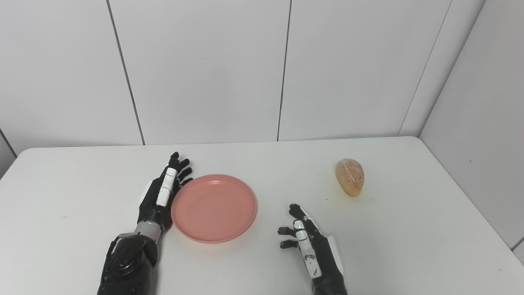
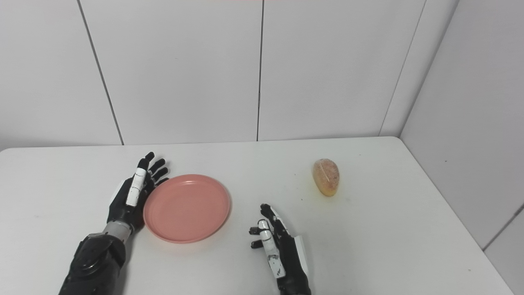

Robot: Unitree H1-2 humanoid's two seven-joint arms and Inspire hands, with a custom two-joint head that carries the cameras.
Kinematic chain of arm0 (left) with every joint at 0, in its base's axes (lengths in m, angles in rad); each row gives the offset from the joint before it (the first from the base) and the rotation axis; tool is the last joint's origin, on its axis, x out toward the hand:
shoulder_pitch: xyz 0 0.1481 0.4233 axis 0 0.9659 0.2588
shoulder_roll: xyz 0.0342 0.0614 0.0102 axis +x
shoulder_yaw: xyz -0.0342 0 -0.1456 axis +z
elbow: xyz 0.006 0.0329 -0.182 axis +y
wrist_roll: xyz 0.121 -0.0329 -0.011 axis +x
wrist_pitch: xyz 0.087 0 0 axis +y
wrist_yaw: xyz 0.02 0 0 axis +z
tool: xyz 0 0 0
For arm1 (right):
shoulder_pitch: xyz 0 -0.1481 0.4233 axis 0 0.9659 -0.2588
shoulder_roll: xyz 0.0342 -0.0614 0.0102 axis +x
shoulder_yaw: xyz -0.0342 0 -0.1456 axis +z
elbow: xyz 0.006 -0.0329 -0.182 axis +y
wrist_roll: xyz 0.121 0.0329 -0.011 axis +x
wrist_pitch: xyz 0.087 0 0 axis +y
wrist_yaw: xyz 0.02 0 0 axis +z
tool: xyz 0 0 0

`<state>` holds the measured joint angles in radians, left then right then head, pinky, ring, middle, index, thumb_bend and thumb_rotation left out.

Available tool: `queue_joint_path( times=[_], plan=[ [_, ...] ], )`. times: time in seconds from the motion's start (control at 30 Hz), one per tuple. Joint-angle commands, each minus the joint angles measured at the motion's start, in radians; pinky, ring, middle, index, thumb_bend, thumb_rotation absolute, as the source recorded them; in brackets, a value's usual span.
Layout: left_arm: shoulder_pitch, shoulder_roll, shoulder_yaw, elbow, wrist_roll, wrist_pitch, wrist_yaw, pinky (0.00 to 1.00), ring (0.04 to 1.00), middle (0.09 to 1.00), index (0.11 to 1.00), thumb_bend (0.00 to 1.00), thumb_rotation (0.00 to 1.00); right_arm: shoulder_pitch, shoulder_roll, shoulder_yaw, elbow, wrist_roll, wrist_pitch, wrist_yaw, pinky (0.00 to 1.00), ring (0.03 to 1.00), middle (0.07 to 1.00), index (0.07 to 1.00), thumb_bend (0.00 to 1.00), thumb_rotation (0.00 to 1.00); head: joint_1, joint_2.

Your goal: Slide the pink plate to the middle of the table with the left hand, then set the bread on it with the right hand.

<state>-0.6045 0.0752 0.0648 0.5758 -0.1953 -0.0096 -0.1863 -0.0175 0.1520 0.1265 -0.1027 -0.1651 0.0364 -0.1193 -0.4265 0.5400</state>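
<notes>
Views match — left robot hand point(image 1: 161, 196) touching plate point(image 1: 214, 207).

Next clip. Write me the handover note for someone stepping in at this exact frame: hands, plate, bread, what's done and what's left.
Left hand: open, edge-on against the left rim of the pink plate, holding nothing.
Right hand: open, fingers spread, empty, waiting to the right of the plate.
Plate: flat on the white table, left of centre, nothing on it.
Bread: lying on the table further back and to the right, beyond the right hand, untouched.
Done: left hand placed for the push.
Left: slide the plate rightward to the middle, then pick the bread and set it on the plate.
</notes>
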Motion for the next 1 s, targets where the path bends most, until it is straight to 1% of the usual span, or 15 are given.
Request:
queue_joint_path(
  times=[0.0, 0.23, 0.33, 0.37, 0.4, 0.47, 0.53, 0.63, 0.67, 0.73, 0.8, 0.83, 0.87, 0.9, 0.97],
  plan=[
    [-0.030, -0.018, -0.015, -0.009, 0.008, 0.014, -0.001, 0.86, 0.923, 0.931, 0.984, 1.00, 0.84, -0.011, 0.010, 0.005, 0.003, 0.008, -0.016, 0.008, 0.67, 0.724, 0.897, 0.874, 0.67, 1.00, 0.007, 0.001],
    [-0.022, -0.035, -0.026, -0.017, 0.019, 0.017, 0.009, 0.81, 0.913, 0.920, 0.975, 0.98, 0.85, -0.009, -0.003, 0.002, 0.007, 0.020, -0.027, 0.014, 0.66, 0.725, 0.897, 0.876, 0.67, 1.00, 0.031, -0.006],
    [-0.021, -0.044, -0.022, -0.015, 0.016, 0.023, 0.015, 0.83, 0.912, 0.907, 0.964, 0.98, 0.83, -0.012, -0.007, -0.001, 0.014, 0.024, -0.034, 0.015, 0.63, 0.719, 0.885, 0.882, 0.64, 1.00, 0.032, -0.010],
    [-0.021, -0.045, -0.022, -0.011, 0.016, 0.021, 0.016, 0.84, 0.911, 0.906, 0.964, 0.99, 0.83, -0.010, -0.009, 0.001, 0.017, 0.012, -0.049, 0.006, 0.63, 0.718, 0.884, 0.882, 0.64, 1.00, 0.034, -0.015],
    [-0.020, -0.046, -0.022, -0.008, 0.017, 0.020, 0.016, 0.85, 0.913, 0.903, 0.961, 0.99, 0.83, -0.009, -0.011, 0.001, 0.020, 0.002, -0.060, 0.000, 0.62, 0.703, 0.868, 0.909, 0.62, 1.00, 0.034, -0.015],
    [-0.016, -0.047, -0.020, -0.007, 0.011, 0.017, 0.007, 0.88, 0.922, 0.910, 0.966, 0.99, 0.83, -0.007, -0.019, 0.006, 0.028, -0.043, -0.108, -0.024, 0.63, 0.695, 0.855, 0.957, 0.62, 1.00, 0.036, -0.019],
    [-0.009, -0.049, -0.018, -0.017, 0.004, 0.023, 0.001, 0.87, 0.923, 0.915, 0.971, 0.98, 0.84, -0.008, -0.028, 0.004, 0.026, -0.084, -0.146, -0.045, 0.63, 0.706, 0.852, 0.967, 0.63, 1.00, 0.041, -0.022],
    [-0.001, -0.050, -0.017, -0.027, 0.004, 0.028, -0.001, 0.86, 0.921, 0.919, 0.978, 0.98, 0.85, -0.016, -0.031, -0.009, -0.012, -0.141, -0.126, -0.070, 0.62, 0.712, 0.818, 0.927, 0.69, 0.99, 0.043, -0.025],
    [0.000, -0.050, -0.017, -0.028, 0.004, 0.029, -0.001, 0.86, 0.921, 0.919, 0.981, 0.98, 0.85, -0.017, -0.031, -0.011, -0.017, -0.148, -0.120, -0.072, 0.61, 0.706, 0.812, 0.912, 0.70, 0.96, 0.043, -0.025],
    [0.000, -0.045, -0.012, -0.022, 0.001, 0.027, -0.004, 0.87, 0.923, 0.920, 0.981, 0.98, 0.85, -0.042, -0.051, -0.023, -0.100, -0.215, -0.037, -0.057, 0.58, 0.682, 0.804, 0.872, 0.71, 0.88, 0.043, -0.026],
    [-0.001, -0.041, -0.009, -0.015, 0.001, 0.024, -0.007, 0.87, 0.924, 0.920, 0.980, 0.98, 0.85, -0.057, -0.063, -0.028, -0.148, -0.267, 0.022, -0.045, 0.58, 0.684, 0.805, 0.864, 0.72, 0.87, 0.041, -0.031],
    [-0.002, -0.038, -0.009, -0.011, 0.002, 0.022, -0.010, 0.87, 0.924, 0.920, 0.980, 0.98, 0.85, -0.071, -0.078, -0.033, -0.185, -0.301, 0.077, -0.024, 0.58, 0.685, 0.805, 0.862, 0.72, 0.87, 0.039, -0.032],
    [-0.003, -0.037, -0.009, -0.007, 0.003, 0.021, -0.012, 0.86, 0.924, 0.920, 0.978, 0.98, 0.85, -0.082, -0.088, -0.035, -0.212, -0.324, 0.116, -0.009, 0.61, 0.724, 0.820, 0.865, 0.76, 0.84, 0.039, -0.032],
    [-0.005, -0.035, -0.007, -0.001, 0.003, 0.020, -0.014, 0.85, 0.924, 0.919, 0.977, 0.98, 0.85, -0.100, -0.103, -0.037, -0.241, -0.363, 0.166, 0.012, 0.62, 0.738, 0.825, 0.866, 0.77, 0.83, 0.035, -0.035],
    [-0.008, -0.033, -0.004, 0.010, 0.002, 0.016, -0.020, 0.85, 0.919, 0.915, 0.975, 0.98, 0.84, -0.124, -0.119, -0.036, -0.270, -0.409, 0.226, 0.035, 0.57, 0.692, 0.784, 0.871, 0.81, 0.83, 0.030, -0.038]
  ],
)
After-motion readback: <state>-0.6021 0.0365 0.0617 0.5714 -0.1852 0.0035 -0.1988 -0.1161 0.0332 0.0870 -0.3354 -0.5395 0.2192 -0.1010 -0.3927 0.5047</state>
